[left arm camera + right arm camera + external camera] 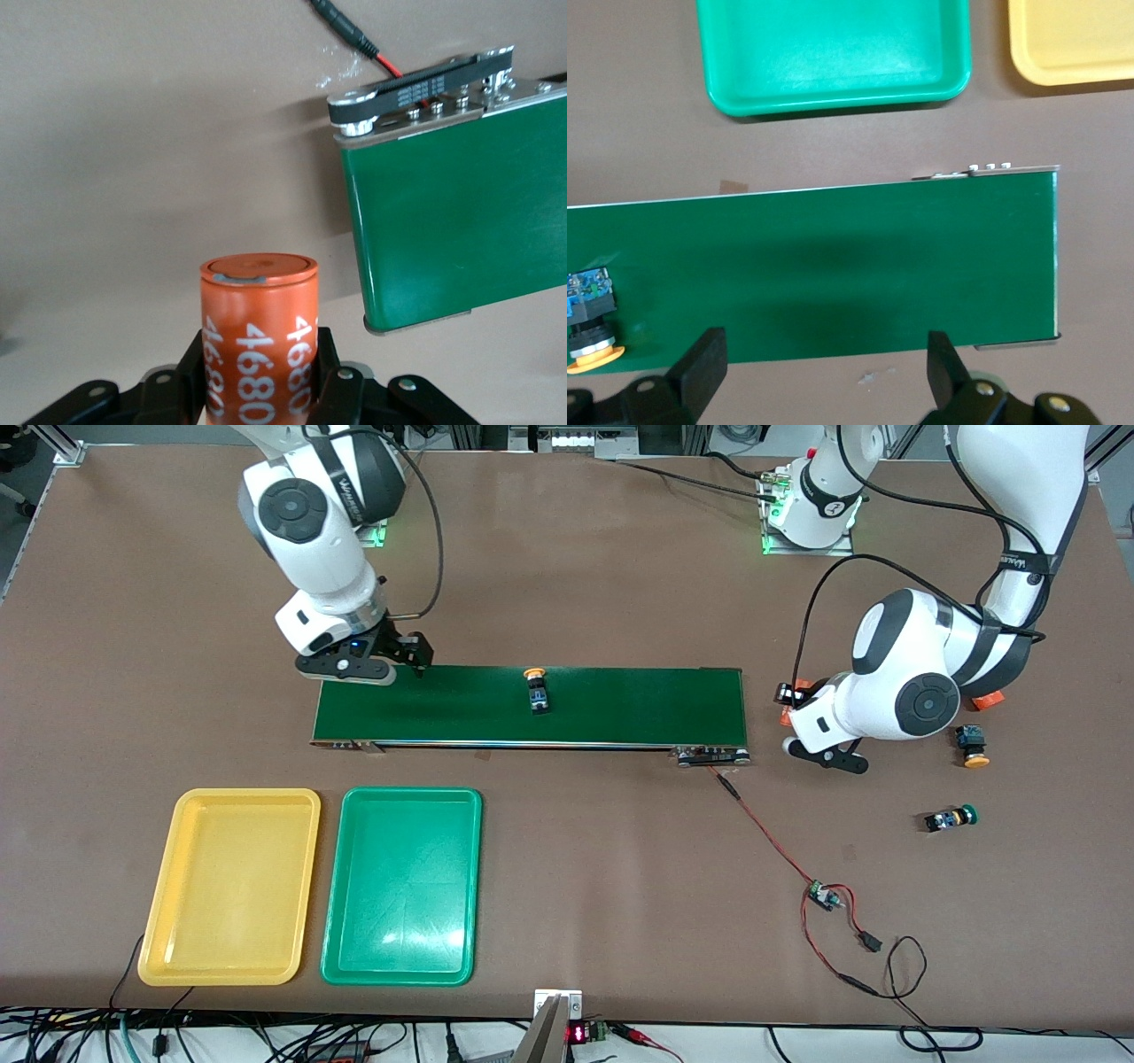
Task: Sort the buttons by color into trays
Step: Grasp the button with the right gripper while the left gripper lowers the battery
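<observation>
Front view, itemised from my end of the tabletop outward. Yellow tray and green tray: side by side, both empty. Green button: on its side toward the left arm's end. Orange button: a little farther off, near the left arm. Belt: carries a second orange button about midway along it. Right claw: over the belt's end above the trays, fingers wide apart, holding nothing, moving. Left claw: just off the belt's other end, clamped on an orange cylinder marked 4680, which is no button.

Step in hand, as I judge it: let the belt bring the orange button under the right claw, close across its dark body rather than the cap, and lift clear before carrying it to the yellow tray.

Hidden: the fourth button I cannot find; the left claw is mostly masked by its own wrist from the front.
</observation>
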